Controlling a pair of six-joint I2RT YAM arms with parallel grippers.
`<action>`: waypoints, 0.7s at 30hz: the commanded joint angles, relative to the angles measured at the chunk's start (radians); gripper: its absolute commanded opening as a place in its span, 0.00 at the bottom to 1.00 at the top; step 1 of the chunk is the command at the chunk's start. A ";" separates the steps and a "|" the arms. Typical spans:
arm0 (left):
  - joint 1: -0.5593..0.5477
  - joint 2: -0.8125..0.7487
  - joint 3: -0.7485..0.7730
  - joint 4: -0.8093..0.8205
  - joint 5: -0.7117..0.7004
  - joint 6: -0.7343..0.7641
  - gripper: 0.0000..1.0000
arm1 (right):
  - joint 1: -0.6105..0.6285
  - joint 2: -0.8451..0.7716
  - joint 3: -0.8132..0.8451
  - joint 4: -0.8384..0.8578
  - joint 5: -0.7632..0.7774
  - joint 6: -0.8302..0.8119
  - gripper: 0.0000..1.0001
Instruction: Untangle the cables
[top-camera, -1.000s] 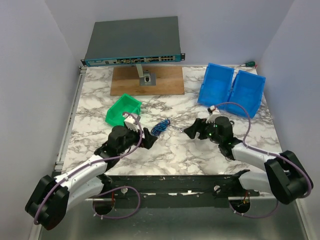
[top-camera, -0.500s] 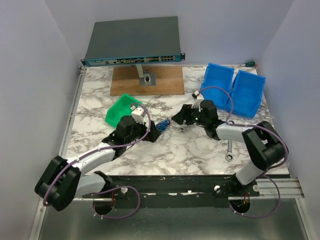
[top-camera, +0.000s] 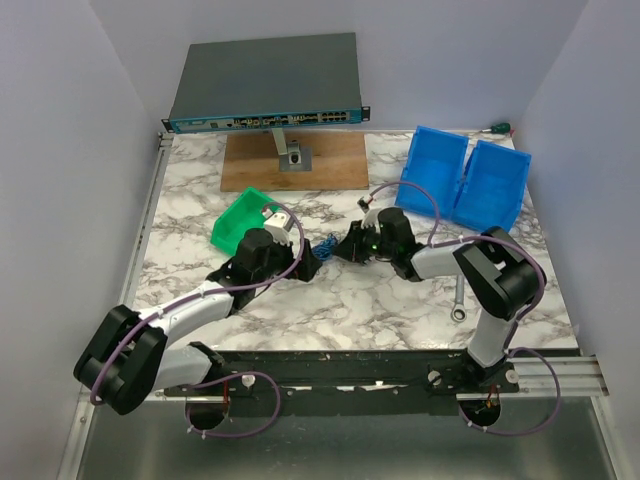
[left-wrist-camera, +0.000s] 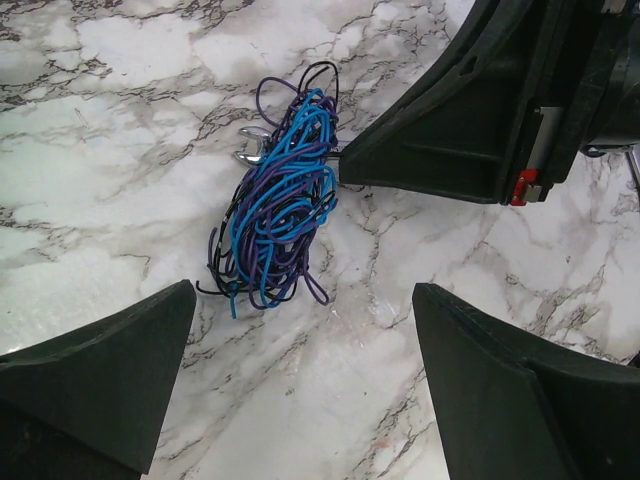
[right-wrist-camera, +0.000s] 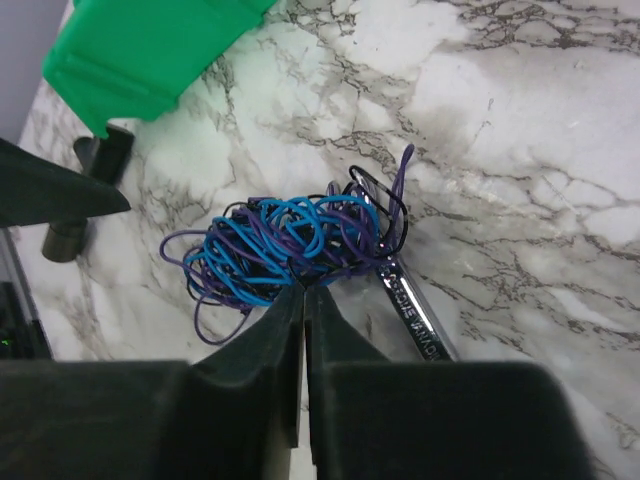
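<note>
top view, cables: one small blue-and-dark bundle (top-camera: 324, 245) lying mid-table (top-camera: 380, 305), between the two grippers.
top view, left gripper (top-camera: 308, 264): just beside the bundle, on its near-left side.
top view, right gripper (top-camera: 342, 247): its tips are at the bundle's right side.
top view, green bin (top-camera: 240, 222): left of the bundle and partly behind the left wrist. No cable shows in it.
top view, blue bins (top-camera: 465, 180): two side by side at far right, well apart from the bundle. No cable shows in them.
left wrist, left gripper: fingers (left-wrist-camera: 100, 370) stand wide apart and hold nothing. The bundle lies ahead between them, untouched.
left wrist, cables: blue, purple and black strands in one knot. A wrench (left-wrist-camera: 250, 150) head peeks out at the far-left edge.
right wrist, right gripper: jaws are together with tips at the bundle's near edge. It looks nipped on strands, though the pinch itself is hidden.
right wrist, wrench: it runs under the bundle's right end.
step: probably the first hold on the tangle; nothing is separated.
next: the left gripper should close on other strands, then both pull gently apart. The wrench may snag.
</note>
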 joint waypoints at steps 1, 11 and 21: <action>0.003 -0.032 0.016 -0.005 -0.019 0.009 0.93 | 0.002 -0.028 0.011 0.021 0.027 -0.022 0.02; 0.004 -0.219 -0.110 0.122 -0.045 0.011 0.92 | 0.002 -0.164 -0.115 0.184 -0.001 -0.011 0.01; 0.004 -0.229 -0.109 0.109 -0.043 0.020 0.92 | 0.002 -0.233 -0.181 0.283 -0.122 0.009 0.01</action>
